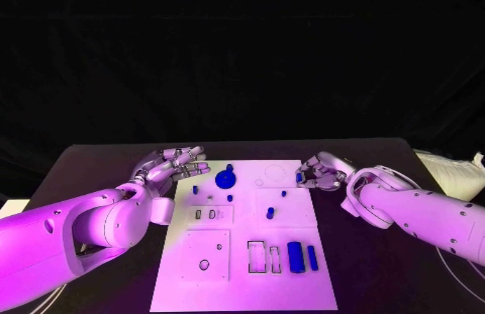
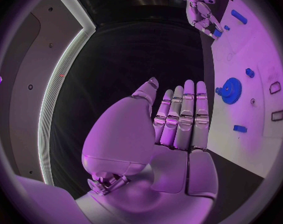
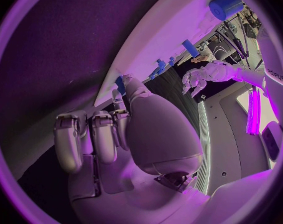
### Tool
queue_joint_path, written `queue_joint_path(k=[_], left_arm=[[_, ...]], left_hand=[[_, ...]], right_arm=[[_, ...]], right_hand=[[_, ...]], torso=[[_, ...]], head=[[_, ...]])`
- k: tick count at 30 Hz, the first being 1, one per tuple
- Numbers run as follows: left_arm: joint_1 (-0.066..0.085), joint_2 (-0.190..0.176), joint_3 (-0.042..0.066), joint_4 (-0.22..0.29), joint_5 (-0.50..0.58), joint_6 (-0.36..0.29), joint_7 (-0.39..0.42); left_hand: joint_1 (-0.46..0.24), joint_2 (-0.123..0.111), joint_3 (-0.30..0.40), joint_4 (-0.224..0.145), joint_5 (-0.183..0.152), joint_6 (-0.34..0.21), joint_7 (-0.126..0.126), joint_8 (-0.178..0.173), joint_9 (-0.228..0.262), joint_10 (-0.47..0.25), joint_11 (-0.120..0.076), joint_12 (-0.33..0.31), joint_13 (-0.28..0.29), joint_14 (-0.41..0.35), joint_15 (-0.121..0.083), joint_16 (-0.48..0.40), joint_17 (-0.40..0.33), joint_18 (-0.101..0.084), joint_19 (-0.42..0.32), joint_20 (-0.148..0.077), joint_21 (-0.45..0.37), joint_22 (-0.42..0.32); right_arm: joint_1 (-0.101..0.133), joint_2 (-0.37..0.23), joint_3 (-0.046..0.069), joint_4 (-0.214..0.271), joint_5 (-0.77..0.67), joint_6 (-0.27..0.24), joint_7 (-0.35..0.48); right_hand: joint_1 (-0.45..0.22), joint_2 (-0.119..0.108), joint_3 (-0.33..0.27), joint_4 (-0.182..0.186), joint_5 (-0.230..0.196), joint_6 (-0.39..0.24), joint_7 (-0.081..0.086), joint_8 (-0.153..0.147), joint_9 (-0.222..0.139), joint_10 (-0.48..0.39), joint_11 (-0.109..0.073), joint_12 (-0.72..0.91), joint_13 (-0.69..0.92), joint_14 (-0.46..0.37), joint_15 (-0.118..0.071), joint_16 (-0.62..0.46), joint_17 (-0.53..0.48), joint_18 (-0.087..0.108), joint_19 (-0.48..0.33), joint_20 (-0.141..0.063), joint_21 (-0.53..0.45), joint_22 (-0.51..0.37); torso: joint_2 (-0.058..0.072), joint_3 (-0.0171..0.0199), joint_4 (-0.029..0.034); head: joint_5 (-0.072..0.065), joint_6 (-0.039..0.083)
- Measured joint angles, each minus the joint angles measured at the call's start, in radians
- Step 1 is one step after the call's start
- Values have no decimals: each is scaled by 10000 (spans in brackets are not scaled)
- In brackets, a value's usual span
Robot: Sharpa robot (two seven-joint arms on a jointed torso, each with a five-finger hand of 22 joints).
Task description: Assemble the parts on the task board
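Left hand [image 1: 172, 165] at the far left corner of the white board [image 1: 242, 286], fingers stretched out and together, nothing held – seen clearly in the left wrist view, with palm flat and fingers side by side. Right hand [image 1: 322, 172] at the far right edge of the board, fingers curled in; a small blue piece [image 1: 300, 178] just at the fingertips, but cannot tell whether really pinched or only touched. In the right wrist view a blue bit [image 3: 120, 83] next to the curled fingers, again not clear enough to decide.

On the board: a blue gear [image 1: 226, 180] near the far left, small blue pegs [image 1: 271, 213] spread around the middle, a thick blue cylinder [image 1: 295, 256] and a thinner blue bar [image 1: 312, 257] lying near the empty slots [image 1: 256, 256] at the near part. Board resting on the black tabletop [image 1: 101, 167].

Possible trouble from here – a small piece at the fingertips, if held weakly, could slip and roll off the board edge onto the tabletop. Also possible: left hand so close to the gear and a small peg [image 1: 195, 188] could knock them aside when closing. Loose round pieces could roll if the board gets pushed by either hand
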Motion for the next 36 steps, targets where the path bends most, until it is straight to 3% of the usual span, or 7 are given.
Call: queue_joint_path(k=[7,13,18,25,36], left_arm=[[0,-8,0,0,0,8,-11],[0,-12,0,0,0,17,-22],[0,-14,0,0,0,26,-34],[0,-15,0,1,0,37,-46],[0,-14,0,-9,0,48,-69]], left_hand=[[0,0,0,0,0,0,0,0,0,0,0,0,0,0,0,0,-6,1,0,0,0,-1],[0,0,0,0,0,0,0,0,0,0,0,0,0,0,0,0,-6,1,0,0,0,-1],[0,0,-1,1,0,0,0,0,0,0,0,0,0,0,0,0,-6,1,0,0,0,-1],[0,0,-1,1,0,0,0,0,0,0,0,0,0,0,0,0,-5,0,0,0,0,-1],[0,0,-1,1,0,0,0,0,0,0,0,0,0,0,0,0,-4,1,0,0,0,-2]], right_arm=[[3,60,2,-68,-33,40,-9],[5,81,5,-98,-76,62,-13],[6,106,7,-109,-108,70,-14],[12,138,12,-121,-130,60,-17],[3,193,2,-50,-80,-209,-84]], right_hand=[[0,0,0,1,0,34,34,0,-1,-1,1,-24,2,0,0,-1,-1,0,0,0,0,-1],[0,-1,79,-27,-43,177,-37,39,12,3,-3,-24,3,0,0,-1,-2,0,0,0,39,-1],[-27,26,203,-73,-46,441,-121,113,33,13,-110,-24,3,-3,-3,-2,-2,1,0,0,38,-2],[-124,120,412,-162,-103,831,-258,236,69,19,-273,77,-45,-9,-176,-2,-3,0,1,-78,38,-2],[-237,236,647,-179,-35,880,-210,315,86,17,-418,169,-38,1,-257,-2,-3,0,2,-221,78,5]], torso=[[0,4,-6],[0,9,-12],[0,11,-16],[1,14,-12],[3,12,0]], head=[[21,10],[37,7],[33,13],[20,5],[10,-36]])
